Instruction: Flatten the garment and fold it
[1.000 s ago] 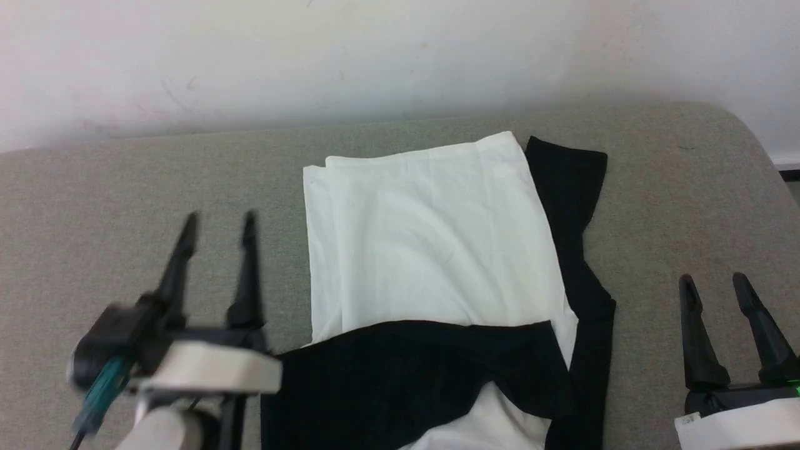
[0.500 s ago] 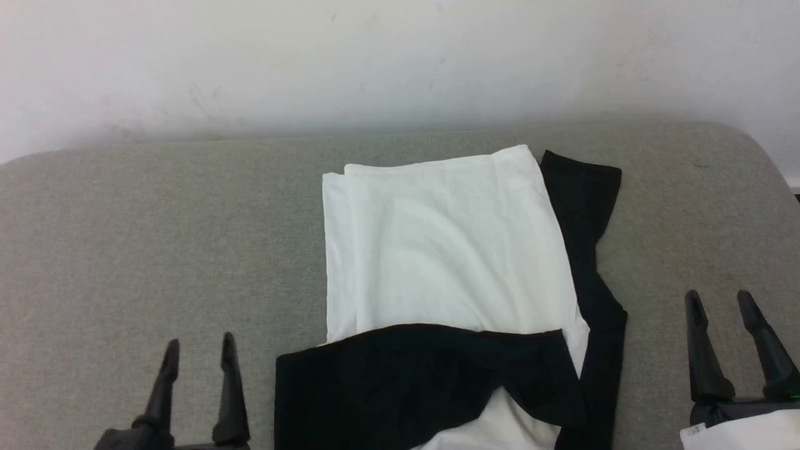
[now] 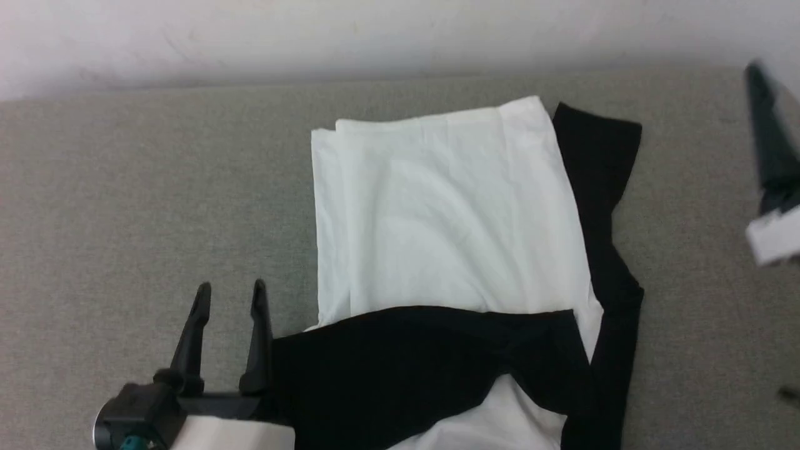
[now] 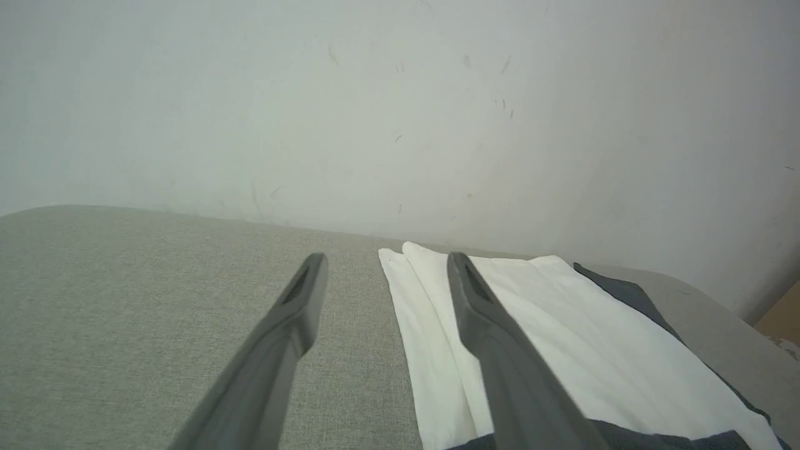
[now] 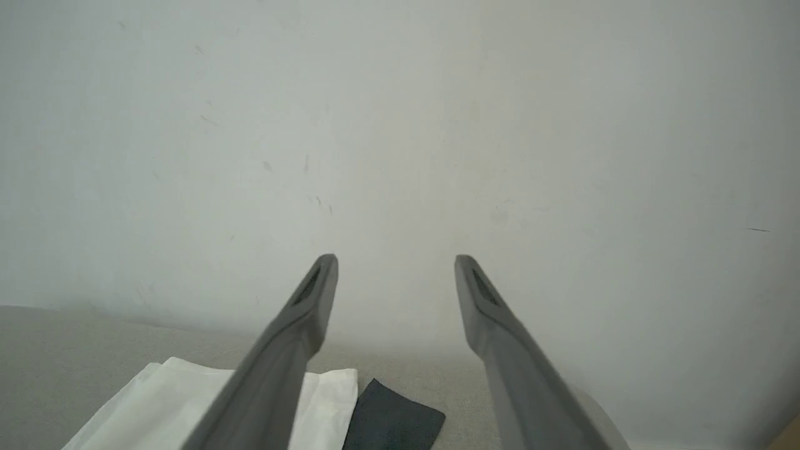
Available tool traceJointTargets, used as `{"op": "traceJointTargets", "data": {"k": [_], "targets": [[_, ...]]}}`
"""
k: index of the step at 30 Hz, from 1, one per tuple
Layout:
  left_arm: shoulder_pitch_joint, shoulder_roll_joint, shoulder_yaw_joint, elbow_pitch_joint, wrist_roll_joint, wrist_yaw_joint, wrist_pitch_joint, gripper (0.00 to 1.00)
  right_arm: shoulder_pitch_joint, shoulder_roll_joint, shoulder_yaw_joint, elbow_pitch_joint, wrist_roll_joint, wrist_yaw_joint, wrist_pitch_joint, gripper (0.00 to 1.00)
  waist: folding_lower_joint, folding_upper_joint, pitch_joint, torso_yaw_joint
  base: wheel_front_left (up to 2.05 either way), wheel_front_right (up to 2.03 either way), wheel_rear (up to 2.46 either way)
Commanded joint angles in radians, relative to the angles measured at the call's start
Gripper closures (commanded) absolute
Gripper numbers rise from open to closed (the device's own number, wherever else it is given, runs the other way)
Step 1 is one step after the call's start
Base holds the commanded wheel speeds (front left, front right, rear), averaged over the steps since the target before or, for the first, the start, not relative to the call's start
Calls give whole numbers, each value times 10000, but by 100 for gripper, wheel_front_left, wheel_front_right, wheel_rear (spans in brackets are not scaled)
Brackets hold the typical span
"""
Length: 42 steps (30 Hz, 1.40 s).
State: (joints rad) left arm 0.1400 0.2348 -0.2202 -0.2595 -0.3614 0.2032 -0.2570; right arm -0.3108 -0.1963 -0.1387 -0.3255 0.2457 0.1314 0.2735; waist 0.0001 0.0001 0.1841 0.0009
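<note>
Found shirt (image 3: 450, 212) lying flat on grey surface (image 3: 125, 187), just right of left tool (image 3: 231, 286), well left of right tool (image 5: 397, 259). Recorded both tools open, holding nothing. Judged flattening done, black part folded across near end; further folds outstanding.

Grey-green woven fabric surface (image 3: 125, 187) spans the head view from left edge to right; I read it as padded, with a rounded far right corner. A white wall (image 3: 375, 31) stands behind it, meeting its far edge. In both wrist views I note faint scuffs and small dark flecks on the wall. Tan patch (image 4: 781, 319) low beside the wall in the left wrist view; I cannot tell what it is. Small dark mark (image 3: 789, 394) at the head view's right edge, too blurred to identify.
</note>
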Motion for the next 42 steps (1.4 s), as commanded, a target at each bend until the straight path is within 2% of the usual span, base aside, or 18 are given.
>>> {"op": "traceJointTargets", "data": {"k": [1,6,11,14,19,28,38,41,42], "targets": [[-220,-92,67,-8,21,-92,-47,0,-421,-184,-68,143,78,-7,186,0,-1,-1,1018,-64,0,0,0],[-887,-326,205,-65,214,-490,-47,0,-2909,-1224,-150,1410,448,-7,1359,0,-1,-1,2213,130,0,0,0],[-1416,-455,312,-237,460,-794,-47,0,-4636,-1497,-682,3274,548,-7,2719,0,-1,-1,3038,465,0,0,0],[-1548,-514,391,-248,559,-943,-47,0,-5232,-1366,-1187,4374,227,-7,3601,0,-1,-1,3312,625,0,0,0],[-1699,-642,363,-218,713,-1187,-47,0,-6040,-536,-2573,5729,-426,-7,4790,0,-1,-1,3688,890,0,0,0],[-1875,-887,344,-403,1032,-1409,-47,0,-6350,-112,-3213,6391,-1585,-7,6302,0,-1,-1,4183,1454,0,0,0],[-1821,-1152,411,-461,1151,-1610,-47,0,-6458,242,-4001,6033,-2694,-7,6779,0,-1,-1,4524,1900,0,0,0],[-1813,-1218,446,-379,1149,-1685,-47,0,-6458,270,-4118,5958,-2791,-7,6878,85,-1,-1,4567,1971,0,0,0],[-1819,-1234,459,-349,1155,-1708,-47,0,-6459,271,-4174,5919,-2868,-7,6854,100,-1,-1,4577,1981,0,0,0]]}}
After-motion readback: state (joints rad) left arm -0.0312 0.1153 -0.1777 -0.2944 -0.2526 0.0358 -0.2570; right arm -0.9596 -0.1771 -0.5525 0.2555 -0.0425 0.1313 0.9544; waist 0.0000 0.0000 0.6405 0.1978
